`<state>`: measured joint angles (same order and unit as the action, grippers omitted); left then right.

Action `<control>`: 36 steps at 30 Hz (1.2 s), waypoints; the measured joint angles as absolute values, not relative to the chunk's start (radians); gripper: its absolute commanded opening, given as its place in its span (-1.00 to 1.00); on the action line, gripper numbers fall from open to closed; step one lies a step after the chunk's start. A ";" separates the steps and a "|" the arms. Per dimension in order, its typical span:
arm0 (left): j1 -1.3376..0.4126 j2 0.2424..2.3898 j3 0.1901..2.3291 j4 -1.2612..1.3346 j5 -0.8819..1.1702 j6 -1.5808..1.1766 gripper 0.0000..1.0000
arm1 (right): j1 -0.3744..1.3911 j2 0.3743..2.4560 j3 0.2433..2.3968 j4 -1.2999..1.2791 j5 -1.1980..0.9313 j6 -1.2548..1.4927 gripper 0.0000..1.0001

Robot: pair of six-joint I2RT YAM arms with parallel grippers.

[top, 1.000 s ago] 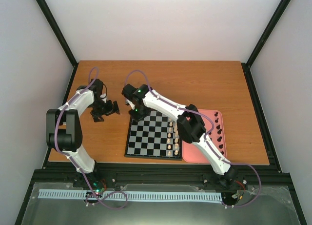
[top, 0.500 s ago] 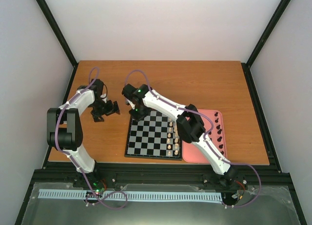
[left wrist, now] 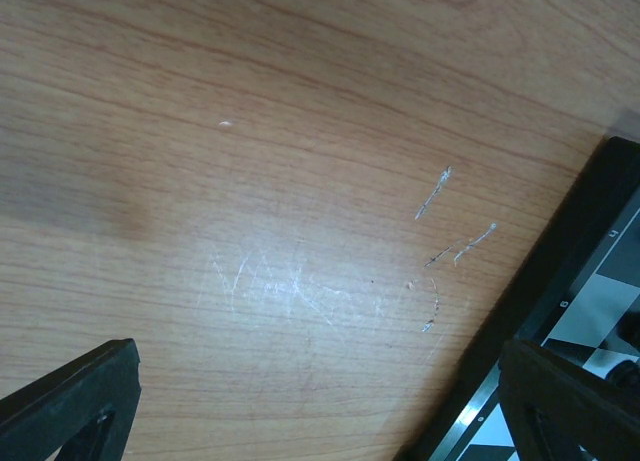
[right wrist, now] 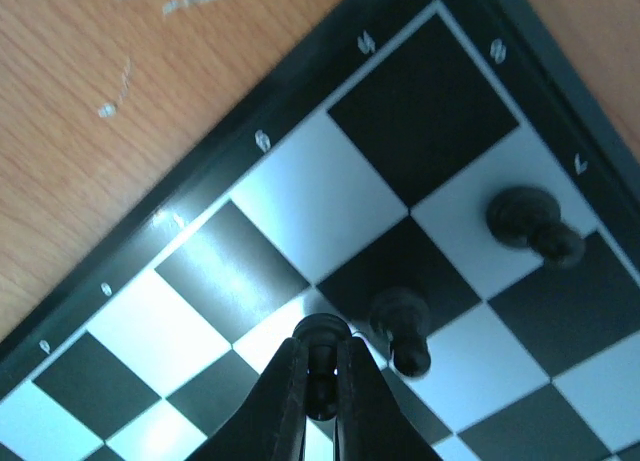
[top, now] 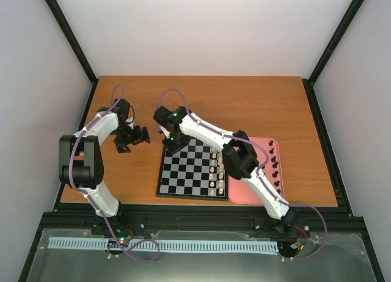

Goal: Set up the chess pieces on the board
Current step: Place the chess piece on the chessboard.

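Note:
The chessboard [top: 186, 172] lies on the table; its corner shows in the left wrist view [left wrist: 590, 281]. My right gripper [top: 173, 142] hovers over the board's far left corner and is shut on a black chess piece [right wrist: 323, 366], held just above a pale square. Two black pieces [right wrist: 400, 326] [right wrist: 530, 223] stand on nearby squares of the board [right wrist: 270, 196]. More black pieces [top: 274, 166] wait in the pink tray. My left gripper [top: 133, 139] is open and empty above bare wood left of the board; its fingertips [left wrist: 70, 396] show far apart.
The pink tray [top: 244, 193] lies right of the board, partly under the right arm. Cream-white pieces [top: 216, 172] stand in two columns along the board's right side. Black frame rails edge the table.
The right gripper has shifted very slightly over the board's far left corner. The left arm has not moved.

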<state>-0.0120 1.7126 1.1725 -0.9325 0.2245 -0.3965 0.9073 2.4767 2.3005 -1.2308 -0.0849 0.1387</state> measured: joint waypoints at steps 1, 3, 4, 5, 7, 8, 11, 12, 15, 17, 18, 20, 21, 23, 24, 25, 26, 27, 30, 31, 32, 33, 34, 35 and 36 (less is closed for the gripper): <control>-0.012 1.713 1.172 -0.933 0.224 -0.397 1.00 | 0.908 2.467 2.283 -1.230 -0.083 0.139 -0.94; -0.012 1.713 1.172 -0.933 0.224 -0.397 1.00 | 0.909 2.445 2.245 -1.232 -0.080 0.143 -0.94; -0.012 1.713 1.172 -0.933 0.224 -0.397 1.00 | 0.910 2.438 2.233 -1.234 -0.078 0.145 -0.94; -0.012 1.713 1.172 -0.933 0.224 -0.397 1.00 | 0.910 2.431 2.223 -1.235 -0.078 0.146 -0.94; -0.012 1.713 1.172 -0.933 0.224 -0.397 1.00 | 0.910 2.424 2.210 -1.235 -0.077 0.147 -0.94; -0.012 1.713 1.172 -0.932 0.224 -0.397 1.00 | 0.910 2.423 2.208 -1.235 -0.077 0.148 -0.94; -0.012 1.713 1.172 -0.932 0.224 -0.397 1.00 | 0.911 2.423 2.206 -1.235 -0.075 0.149 -0.94; -0.012 1.713 1.172 -0.932 0.224 -0.397 1.00 | 0.912 2.423 2.206 -1.234 -0.075 0.150 -0.94; -0.012 1.713 1.172 -0.932 0.224 -0.397 1.00 | 0.916 2.423 2.206 -1.234 -0.075 0.150 -0.94; -0.012 1.713 1.172 -0.932 0.224 -0.397 1.00 | 0.919 2.423 2.208 -1.235 -0.075 0.150 -0.94; -0.012 1.713 1.172 -0.932 0.224 -0.397 1.00 | 0.920 2.423 2.210 -1.236 -0.076 0.150 -0.94; -0.012 1.713 1.172 -0.932 0.225 -0.397 0.99 | 0.923 2.423 2.215 -1.237 -0.076 0.150 -0.94; -0.012 1.713 1.172 -0.932 0.225 -0.397 1.00 | 0.924 2.423 2.219 -1.238 -0.076 0.150 -0.94; -0.012 1.713 1.172 -0.932 0.225 -0.397 1.00 | 0.925 2.423 2.221 -1.239 -0.076 0.149 -0.93; -0.012 1.713 1.172 -0.932 0.225 -0.397 1.00 | 0.926 2.423 2.221 -1.238 -0.076 0.149 -0.91; -0.012 1.713 1.172 -0.932 0.225 -0.397 1.00 | 0.926 2.423 2.221 -1.240 -0.076 0.149 -0.90; -0.012 1.713 1.172 -0.931 0.225 -0.397 1.00 | 0.926 2.423 2.221 -1.241 -0.076 0.149 -0.86; -0.012 1.713 1.172 -0.932 0.225 -0.397 1.00 | 0.926 2.424 2.224 -1.243 -0.076 0.149 -0.84; -0.012 1.713 1.172 -0.931 0.225 -0.397 1.00 | 0.926 2.424 2.232 -1.245 -0.080 0.146 -0.78; -0.012 1.713 1.172 -0.931 0.225 -0.396 1.00 | 0.926 2.424 2.234 -1.246 -0.080 0.146 -0.77; -0.012 1.713 1.172 -0.931 0.225 -0.397 1.00 | 0.926 2.424 2.236 -1.246 -0.083 0.144 -0.76; -0.012 1.713 1.172 -0.931 0.225 -0.397 1.00 | 0.926 2.424 2.236 -1.246 -0.084 0.142 -0.75; -0.012 1.713 1.172 -0.931 0.225 -0.397 1.00 | 0.926 2.424 2.238 -1.246 -0.086 0.141 -0.75; -0.012 1.713 1.172 -0.931 0.225 -0.397 1.00 | 0.926 2.424 2.238 -1.246 -0.087 0.139 -0.74; -0.012 1.713 1.172 -0.931 0.225 -0.397 1.00 | 0.926 2.424 2.238 -1.246 -0.088 0.139 -0.71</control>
<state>-0.0120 1.7126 1.1725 -0.9314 0.2253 -0.3965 0.9257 2.4241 2.2375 -1.2465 -0.0875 0.1387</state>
